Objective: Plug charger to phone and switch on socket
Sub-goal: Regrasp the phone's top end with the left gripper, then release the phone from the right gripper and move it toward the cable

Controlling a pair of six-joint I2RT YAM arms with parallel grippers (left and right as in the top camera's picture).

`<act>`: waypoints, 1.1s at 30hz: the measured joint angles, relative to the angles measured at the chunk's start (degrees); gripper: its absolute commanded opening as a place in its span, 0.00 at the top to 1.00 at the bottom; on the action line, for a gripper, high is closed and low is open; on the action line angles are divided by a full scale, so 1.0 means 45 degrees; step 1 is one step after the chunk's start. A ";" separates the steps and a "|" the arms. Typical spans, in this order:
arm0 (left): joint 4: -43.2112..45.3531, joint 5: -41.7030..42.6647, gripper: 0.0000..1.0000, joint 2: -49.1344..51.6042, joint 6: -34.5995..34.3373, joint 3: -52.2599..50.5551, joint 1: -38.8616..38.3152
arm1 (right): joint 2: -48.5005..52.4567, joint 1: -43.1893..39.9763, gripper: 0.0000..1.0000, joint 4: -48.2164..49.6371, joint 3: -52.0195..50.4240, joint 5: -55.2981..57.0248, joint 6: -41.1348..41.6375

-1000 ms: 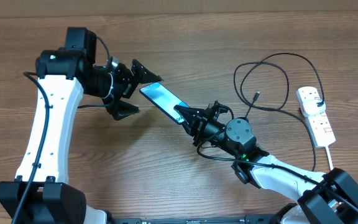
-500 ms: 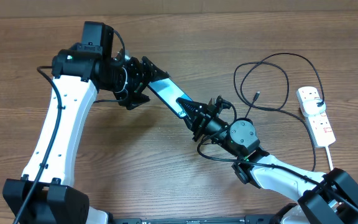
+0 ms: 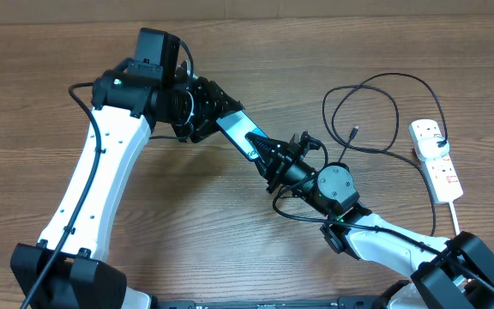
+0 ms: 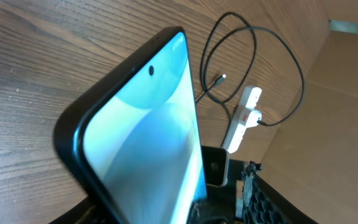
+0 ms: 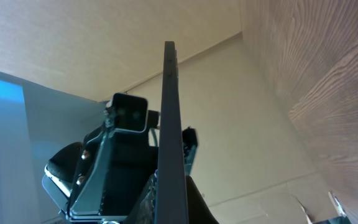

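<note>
The phone (image 3: 240,137), screen lit blue-teal, is held tilted above the table between both arms. My right gripper (image 3: 265,155) is shut on its near end, and the right wrist view shows the phone (image 5: 170,112) edge-on between those jaws (image 5: 173,202). My left gripper (image 3: 220,120) is open, with its fingers on either side of the phone's far end. The screen (image 4: 145,137) takes up the middle of the left wrist view, with a gap to the right finger (image 4: 173,210). The charger cable (image 3: 352,132) lies looped on the table, its small tip free, and shows too in the left wrist view (image 4: 221,78). The socket (image 3: 436,163) lies at the right.
The white power strip also shows in the left wrist view (image 4: 242,115), with a black plug in it and the cable running from it. Its white cord (image 3: 454,215) runs toward the front edge. A cardboard wall (image 4: 340,87) stands behind the table.
My left arm has swung right and its open fingers have moved from beside the phone's far end to around it. The right gripper has lifted the phone slightly toward it.
</note>
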 measured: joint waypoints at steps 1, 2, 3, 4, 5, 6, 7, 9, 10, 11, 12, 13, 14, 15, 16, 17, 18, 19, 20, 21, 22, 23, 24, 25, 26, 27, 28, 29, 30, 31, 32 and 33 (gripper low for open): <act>0.0097 0.0000 0.47 0.0000 -0.0005 -0.0165 0.0000 | 0.0000 0.0005 0.96 0.0005 0.0000 -0.0010 0.0000; 0.0209 0.0000 0.47 0.0000 -0.0034 -0.0384 0.0000 | 0.0000 0.0000 0.96 0.0005 0.0000 -0.0024 -0.0005; 0.0355 0.0000 0.47 0.0000 -0.0058 -0.0607 0.0005 | 0.0000 0.0005 0.96 0.0000 0.0000 -0.0015 0.0005; 0.0559 0.0005 0.47 0.0000 -0.0141 -0.0899 0.0015 | 0.0000 0.0000 0.96 0.0005 0.0000 -0.0019 -0.0005; 0.0797 0.0058 0.47 0.0015 -0.0209 -0.1098 0.0015 | 0.0000 0.0005 0.96 0.0005 0.0000 -0.0019 0.0000; 0.1239 0.0189 0.48 0.0015 -0.0277 -0.1316 0.0029 | 0.0000 0.0005 0.96 -0.0010 0.0000 -0.0019 -0.0005; 0.1700 0.0345 0.48 0.0024 -0.0330 -0.1540 0.0029 | 0.0000 0.0005 0.96 -0.0024 0.0000 -0.0019 0.0000; 0.2293 0.0597 0.53 0.0044 -0.0481 -0.1841 0.0029 | 0.0000 0.0005 0.96 -0.0049 0.0000 -0.0019 0.0005; 0.2574 0.0709 0.55 0.0044 -0.0612 -0.1977 0.0029 | 0.0000 0.0000 0.96 -0.0068 0.0000 -0.0019 0.0000; 0.2895 0.0826 0.57 0.0044 -0.0690 -0.2137 0.0029 | 0.0000 0.0000 0.96 -0.0063 0.0000 -0.0015 0.0010; 0.3084 0.0903 0.62 0.0044 -0.0806 -0.2273 0.0029 | 0.0000 0.0000 0.96 -0.0092 0.0000 0.0005 0.0005; 0.3424 0.1073 0.62 0.0049 -0.0991 -0.2516 0.0029 | 0.0000 0.0000 0.96 -0.0194 0.0000 0.0058 0.0000; 0.3589 0.1146 0.63 0.0053 -0.1088 -0.2628 0.0029 | 0.0000 0.0000 0.96 -0.0277 0.0000 0.0068 0.0000; 0.3774 0.1224 0.64 0.0053 -0.1127 -0.2725 0.0029 | 0.0000 0.0000 0.96 -0.0393 0.0000 0.0078 -0.0005; 0.3857 0.1302 0.65 0.0053 -0.1175 -0.2783 0.0029 | 0.0000 0.0005 0.96 -0.0573 0.0000 0.0078 0.0000; 0.3886 0.1350 0.67 0.0058 -0.1253 -0.2846 0.0029 | 0.0000 0.0005 0.96 -0.0801 0.0000 0.0087 0.0000; 0.3881 0.1355 0.67 0.0058 -0.1282 -0.2900 0.0029 | 0.0000 0.0000 0.96 -0.0942 0.0000 0.0121 0.0010; 0.3881 0.1389 0.68 0.0078 -0.1331 -0.2953 0.0029 | 0.0000 0.0005 0.96 -0.1005 0.0000 0.0131 0.0005; 0.3881 0.1394 0.68 0.0097 -0.1345 -0.2982 0.0029 | 0.0000 0.0005 0.96 -0.1035 0.0000 0.0136 0.0000; 0.3891 0.1399 0.69 0.0117 -0.1360 -0.2987 0.0029 | 0.0000 0.0005 0.96 -0.1030 0.0000 0.0175 0.0000; 0.3900 0.1399 0.70 0.0121 -0.1365 -0.2997 0.0029 | 0.0000 0.0000 0.96 -0.1025 0.0000 0.0185 0.0000; 0.3905 0.1409 0.72 0.0121 -0.1365 -0.3007 0.0029 | 0.0000 0.0005 0.96 -0.1010 0.0000 0.0204 -0.0005; 0.3905 0.1447 0.73 0.0121 -0.1370 -0.3007 0.0029 | 0.0000 0.0000 0.96 -0.1015 0.0000 0.0243 0.0000; 0.3910 0.1472 0.74 0.0121 -0.1370 -0.3007 0.0029 | 0.0000 0.0005 0.96 -0.1010 0.0000 0.0321 0.0000; 0.3910 0.1491 0.77 0.0121 -0.1370 -0.3007 0.0029 | 0.0000 0.0005 0.96 -0.1015 0.0000 0.0364 0.0005; 0.3910 0.1501 0.79 0.0121 -0.1370 -0.3007 0.0029 | 0.0000 0.0005 0.96 -0.1005 0.0000 0.0432 0.0005; 0.3910 0.1535 0.80 0.0121 -0.1365 -0.3007 0.0029 | 0.0000 0.0000 0.96 -0.1010 0.0000 0.0481 0.0000; 0.3905 0.1549 0.81 0.0121 -0.1370 -0.3007 0.0029 | 0.0000 0.0000 0.96 -0.1005 0.0000 0.0544 0.0000; 0.3905 0.1549 0.82 0.0121 -0.1370 -0.3007 0.0029 | 0.0000 0.0005 0.96 -0.1015 0.0000 0.0612 -0.0005; 0.3905 0.1583 0.83 0.0121 -0.1384 -0.3007 0.0029 | 0.0000 0.0005 0.96 -0.1030 0.0000 0.0665 0.0000; 0.3905 0.1593 0.84 0.0121 -0.1418 -0.3007 0.0029 | 0.0000 0.0005 0.96 -0.1064 0.0000 0.0714 -0.0005; 0.3905 0.1603 0.85 0.0121 -0.1452 -0.3021 0.0029 | 0.0000 0.0005 0.96 -0.1112 0.0000 0.0753 -0.0005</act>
